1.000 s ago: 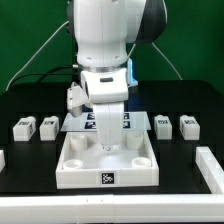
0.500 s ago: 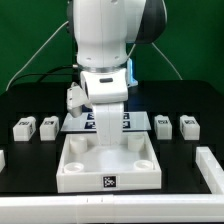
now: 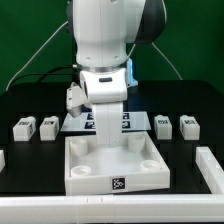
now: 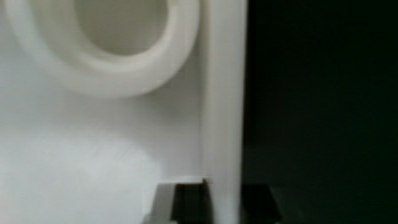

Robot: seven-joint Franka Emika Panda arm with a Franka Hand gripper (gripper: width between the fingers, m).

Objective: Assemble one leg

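Four small white tagged legs lie on the black table: two at the exterior view's left (image 3: 22,127) (image 3: 47,126) and two at its right (image 3: 163,122) (image 3: 188,124). The large white square panel (image 3: 150,176) with round corner sockets lies in the front middle. My gripper (image 3: 109,141) reaches down at the panel's far wall. In the wrist view my gripper (image 4: 221,206) has its dark fingers (image 4: 185,206) on either side of the panel's thin wall (image 4: 222,110), beside a round socket (image 4: 107,50). It holds no leg.
The marker board (image 3: 141,121) lies behind the arm. White raised rails stand at the exterior view's right (image 3: 212,170), left (image 3: 2,158) and front (image 3: 60,207) of the table. Cables hang behind the arm.
The white panel has slid toward the exterior view's right and slightly nearer the front, with my gripper on its wall. The legs have not moved.
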